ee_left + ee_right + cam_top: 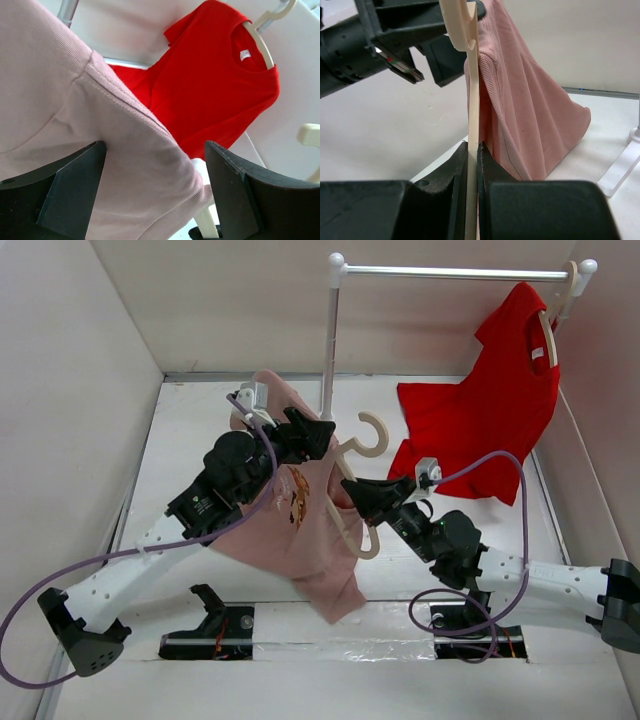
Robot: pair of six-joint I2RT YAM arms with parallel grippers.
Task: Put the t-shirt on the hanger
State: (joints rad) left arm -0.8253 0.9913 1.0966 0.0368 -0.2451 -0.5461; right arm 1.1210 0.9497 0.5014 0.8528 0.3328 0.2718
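The pale hanger [352,525] hangs above the table's middle, hook [373,435] pointing away from me. My right gripper [368,496] is shut on its thin arm [472,100], both pads tight against it in the right wrist view [472,147]. The dusty pink t-shirt [290,530] drapes over the hanger's left side and beneath my left arm, its hem hanging toward the table's near edge. My left gripper [310,435] stands open at the shirt's shoulder. Pink ribbed cloth [125,165] lies loosely between its wide-apart fingers [65,190].
A white clothes rack stands at the back, its pole [328,340] just behind the left gripper. A red t-shirt [480,420] on a matching hanger [548,335] hangs from the rail [450,272] at right. White walls enclose the table on three sides.
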